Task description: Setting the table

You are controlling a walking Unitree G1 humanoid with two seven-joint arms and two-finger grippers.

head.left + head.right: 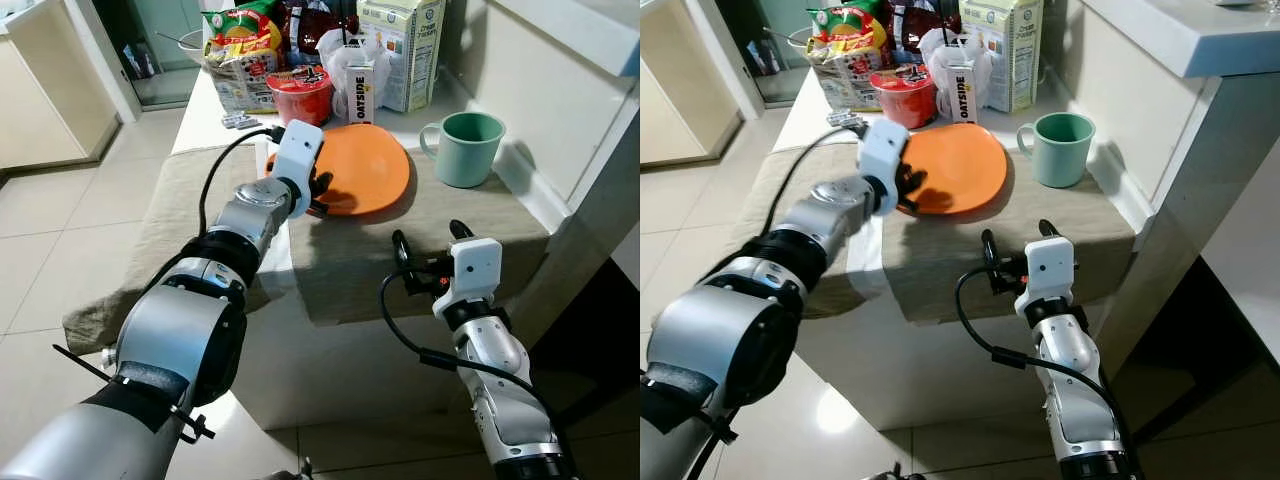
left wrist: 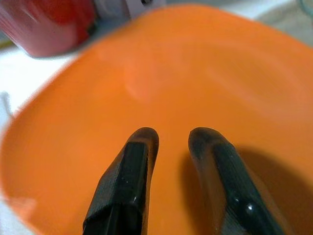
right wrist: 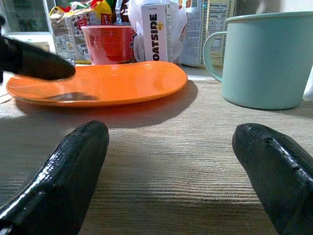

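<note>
Step in hand: positioning orange plate (image 1: 365, 168) on cloth-covered desk (image 1: 400, 255), beside green mug (image 1: 465, 148). Left end effector (image 1: 320, 195) over plate's near rim, fingers narrowly parted, gripping nothing visible. Right end effector (image 1: 428, 255) wide open, empty, at desk's front edge. Next: probably secure rim before shifting plate.

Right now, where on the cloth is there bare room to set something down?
Bare cloth lies between the plate and the near edge, ahead of the right end effector, and left of the plate. Behind plate and mug, cartons crowd.
</note>
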